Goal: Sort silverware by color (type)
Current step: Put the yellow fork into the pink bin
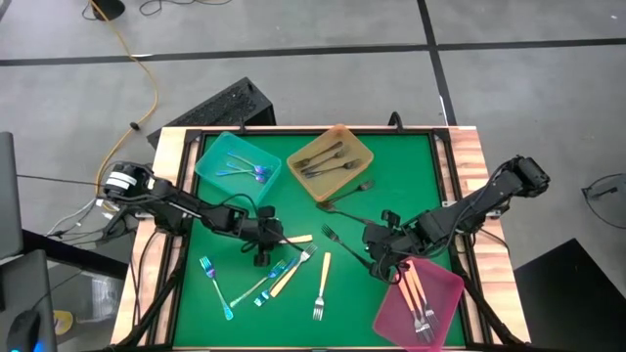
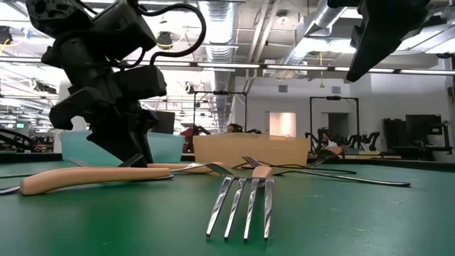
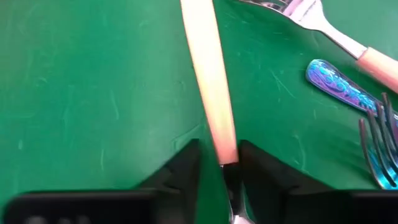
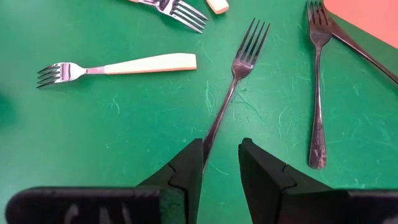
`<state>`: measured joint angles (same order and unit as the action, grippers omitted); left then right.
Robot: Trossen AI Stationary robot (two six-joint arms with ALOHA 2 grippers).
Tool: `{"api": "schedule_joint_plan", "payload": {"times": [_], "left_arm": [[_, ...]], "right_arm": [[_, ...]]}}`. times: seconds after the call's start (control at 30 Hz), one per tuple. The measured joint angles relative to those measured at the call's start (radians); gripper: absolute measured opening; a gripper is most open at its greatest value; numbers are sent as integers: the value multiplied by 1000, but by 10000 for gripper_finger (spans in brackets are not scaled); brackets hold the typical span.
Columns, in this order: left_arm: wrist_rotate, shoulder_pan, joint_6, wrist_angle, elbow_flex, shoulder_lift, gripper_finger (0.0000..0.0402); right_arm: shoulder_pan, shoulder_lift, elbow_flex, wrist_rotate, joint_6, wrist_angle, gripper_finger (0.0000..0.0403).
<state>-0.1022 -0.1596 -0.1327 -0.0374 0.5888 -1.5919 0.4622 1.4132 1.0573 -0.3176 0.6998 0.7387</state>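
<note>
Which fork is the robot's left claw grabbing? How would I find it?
Look at the green mat, then at the left claw in its middle. Between its fingers lies a utensil with a cream handle. The two forks beside it, one cream-handled, one shiny blue, lie untouched.

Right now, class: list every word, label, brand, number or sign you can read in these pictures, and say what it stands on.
None can be read: the silverware, the trays and the green mat bear no print.
Signs in the room behind, low view: too blurred to read.
</note>
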Motion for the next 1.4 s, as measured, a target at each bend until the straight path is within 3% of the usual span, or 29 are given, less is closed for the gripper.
{"api": "schedule_joint_plan", "payload": {"times": [0.13,0.4,0.77,0.9,1.07,1.23,1.4], "left_arm": [[12,10,25,-3,0,-1,17],[8,12,31,37,-9,15,17],[-140,11,34,40,-10,279,17],[-149,11,43,130,-10,397,17],[-66,-7,125,338,-9,507,16],[-5,-42,210,547,-8,540,16],[32,-85,318,642,-8,521,16]], "right_arm": [[0,0,0,-2,0,-6,126],[1,0,0,-47,0,-42,126],[4,0,1,-215,-92,-123,126],[4,0,1,-266,-191,-224,126],[-2,21,0,-312,-382,-397,126],[3,97,-1,-372,-667,-701,126],[-16,194,0,-366,-862,-967,126]]}}
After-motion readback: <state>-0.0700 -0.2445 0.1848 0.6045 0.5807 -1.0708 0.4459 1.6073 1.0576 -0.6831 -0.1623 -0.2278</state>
